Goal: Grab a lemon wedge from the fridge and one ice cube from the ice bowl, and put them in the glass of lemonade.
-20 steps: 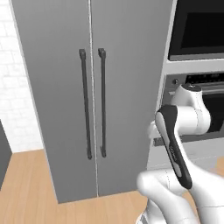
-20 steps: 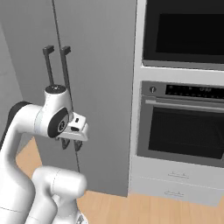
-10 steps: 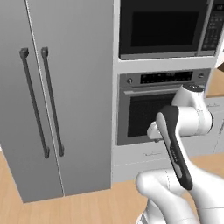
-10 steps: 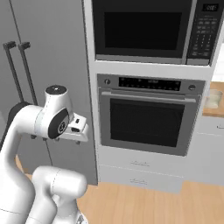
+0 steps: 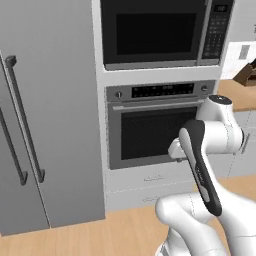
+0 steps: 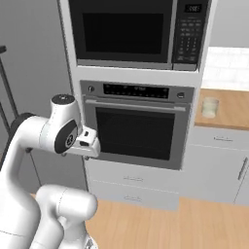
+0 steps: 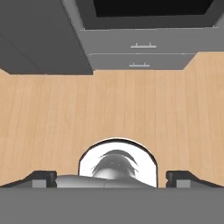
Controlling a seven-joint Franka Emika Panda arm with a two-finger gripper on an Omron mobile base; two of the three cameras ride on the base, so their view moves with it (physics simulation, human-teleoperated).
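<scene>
The grey fridge (image 5: pixel 55 100) stands at the left of the left base view, both doors closed, with a dark bar handle (image 5: pixel 25 120) showing. Its side also appears at the left edge of the right base view, fridge (image 6: pixel 34 53). The glass of lemonade (image 6: pixel 210 107) stands on the wooden counter (image 6: pixel 231 104) right of the oven. My gripper (image 7: pixel 111 178) is tucked near my body, pointing down at the floor, open with nothing between its fingertips (image 7: pixel 43 177). The hand (image 6: pixel 88 144) hangs in front of the oven. The lemon wedge and the ice bowl are out of view.
A black wall oven (image 5: pixel 155 135) sits straight ahead with a microwave (image 5: pixel 155 32) above it and drawers (image 7: pixel 142 52) beneath. Grey cabinets (image 6: pixel 219 165) run under the counter. Bare wood floor (image 7: pixel 113 105) lies between me and the units.
The whole picture has slid left, so the camera has moved rightward: the fridge went to the left edge, the oven came to the middle, the counter with the glass appeared. The arm's pose is unchanged.
</scene>
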